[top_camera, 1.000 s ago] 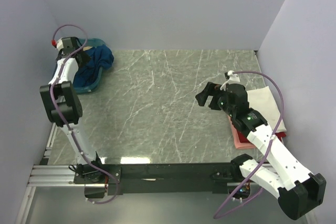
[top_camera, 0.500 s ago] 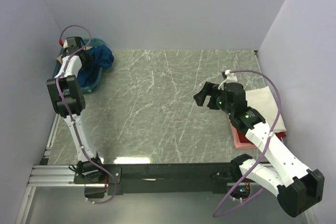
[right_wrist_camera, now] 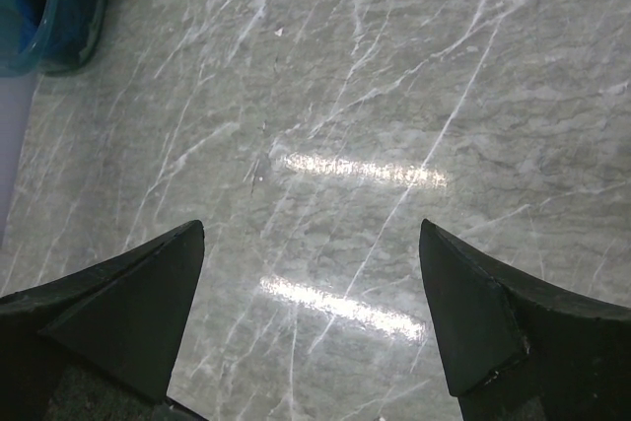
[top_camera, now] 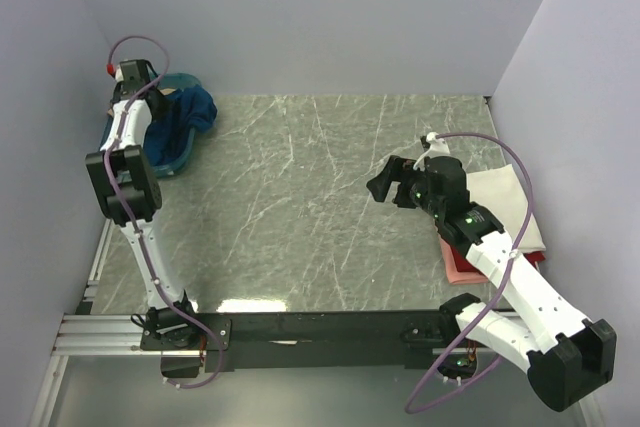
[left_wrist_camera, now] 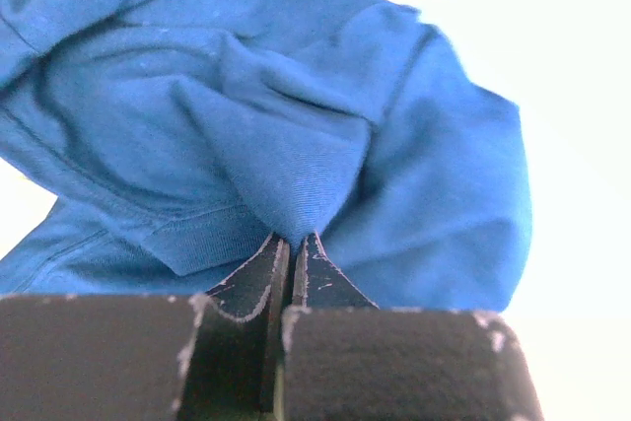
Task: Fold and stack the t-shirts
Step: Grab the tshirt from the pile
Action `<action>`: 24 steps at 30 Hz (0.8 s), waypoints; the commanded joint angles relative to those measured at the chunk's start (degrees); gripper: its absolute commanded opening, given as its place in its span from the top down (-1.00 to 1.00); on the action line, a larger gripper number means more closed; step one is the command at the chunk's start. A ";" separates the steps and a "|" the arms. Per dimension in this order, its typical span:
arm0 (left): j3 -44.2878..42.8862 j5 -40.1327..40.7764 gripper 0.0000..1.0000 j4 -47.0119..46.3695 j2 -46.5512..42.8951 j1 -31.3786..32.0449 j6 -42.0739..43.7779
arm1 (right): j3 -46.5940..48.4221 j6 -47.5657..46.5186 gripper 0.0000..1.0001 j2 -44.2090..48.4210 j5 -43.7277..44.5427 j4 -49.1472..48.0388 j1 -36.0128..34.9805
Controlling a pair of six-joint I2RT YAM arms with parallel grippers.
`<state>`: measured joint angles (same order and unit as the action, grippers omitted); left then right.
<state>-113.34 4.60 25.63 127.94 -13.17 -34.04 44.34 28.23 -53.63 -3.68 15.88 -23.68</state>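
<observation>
Reaches the left arm up to the far left corner, with the wrist above the teal plastic basket (top_camera: 168, 161). Pinches a peaked fold of the dark blue t-shirt (left_wrist_camera: 296, 125) between the left fingers (left_wrist_camera: 258, 278), closed tight on it. Soft knit cloth, crumpled, with a stitched hem, heaped in the basket and spilling over its rim. Holds the right arm bent at the elbow, above the glossy grey veined worktop (top_camera: 300, 197), with the right fingers (right_wrist_camera: 128, 308) spread wide and gripping nothing. Beside that arm, at the right edge: a flat folded cream-white t-shirt (top_camera: 505, 202) atop a red t-shirt (top_camera: 458, 265).
</observation>
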 commanded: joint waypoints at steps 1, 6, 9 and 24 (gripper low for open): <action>-4.78 -2.74 0.99 -0.05 -10.51 0.07 1.35 | 1.10 -0.37 -0.90 0.01 -1.24 -2.69 0.13; -4.87 -5.74 0.99 0.12 -18.93 0.07 2.31 | 2.15 -0.28 -0.90 0.01 -1.50 -2.87 0.13; -4.87 -8.72 0.99 0.04 -23.60 0.16 2.40 | 2.94 -0.19 -0.89 -0.51 -1.77 -3.13 0.13; -17.96 -15.85 0.99 0.83 -36.70 17.11 5.65 | 8.83 -0.02 -0.89 -2.80 -1.68 -3.05 0.13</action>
<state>-127.04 -9.41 28.60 95.02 0.34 -30.37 49.89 28.25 -55.94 -5.08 14.70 -23.68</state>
